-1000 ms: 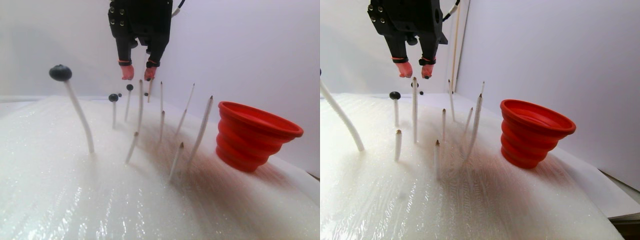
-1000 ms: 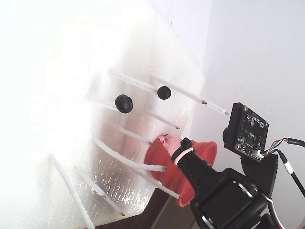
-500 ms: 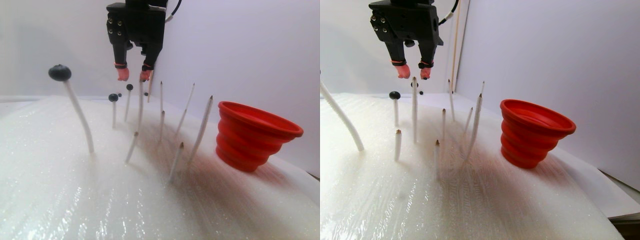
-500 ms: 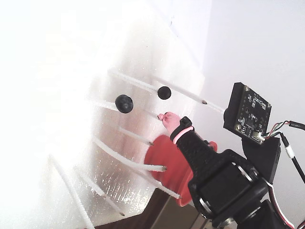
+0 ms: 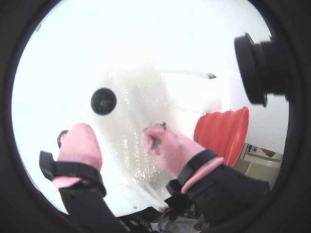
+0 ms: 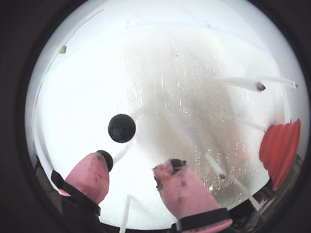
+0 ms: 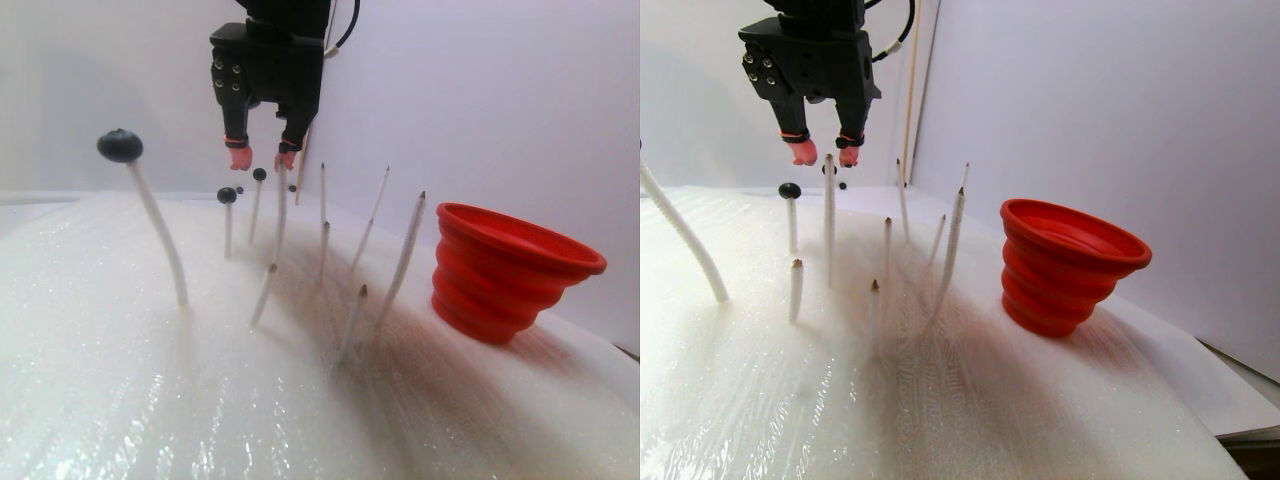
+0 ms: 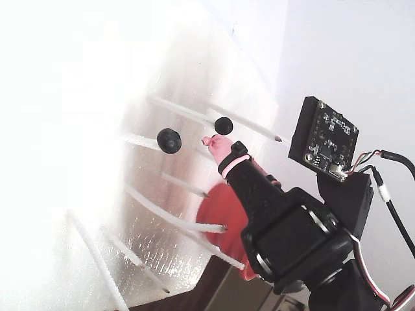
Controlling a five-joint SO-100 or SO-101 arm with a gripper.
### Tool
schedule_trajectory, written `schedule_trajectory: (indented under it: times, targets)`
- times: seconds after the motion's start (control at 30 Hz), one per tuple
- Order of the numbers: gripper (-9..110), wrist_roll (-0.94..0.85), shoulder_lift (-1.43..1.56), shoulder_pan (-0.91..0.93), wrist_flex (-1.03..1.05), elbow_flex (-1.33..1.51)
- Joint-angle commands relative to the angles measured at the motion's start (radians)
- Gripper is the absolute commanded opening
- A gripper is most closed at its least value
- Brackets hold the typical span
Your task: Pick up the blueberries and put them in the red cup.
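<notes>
Thin white rods [image 7: 402, 262] all around; red cup [image 7: 510, 270] at 4 o'clock. Gripper [image 7: 262, 158] spread, empty, now nearer blueberries [image 7: 227, 195].

In the stereo pair view, thin rods [image 7: 402, 262] stand on the desk [image 7: 150, 400], with blueberries [image 7: 120, 146] on the tips of those at the left and back. The cup [image 7: 505, 272] sits on the desk right of the rods. The gripper [image 7: 262, 158] hangs above the rear rods, jaws apart.
</notes>
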Motion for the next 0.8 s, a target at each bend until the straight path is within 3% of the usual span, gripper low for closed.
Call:
schedule_trajectory:
  times: [0.0, 0.77]
  targets:
    - [19, 0.003, 0.005, -0.002, -0.037, -0.095]
    - [19, 0.002, -0.089, -0.017, -0.117, -0.133]
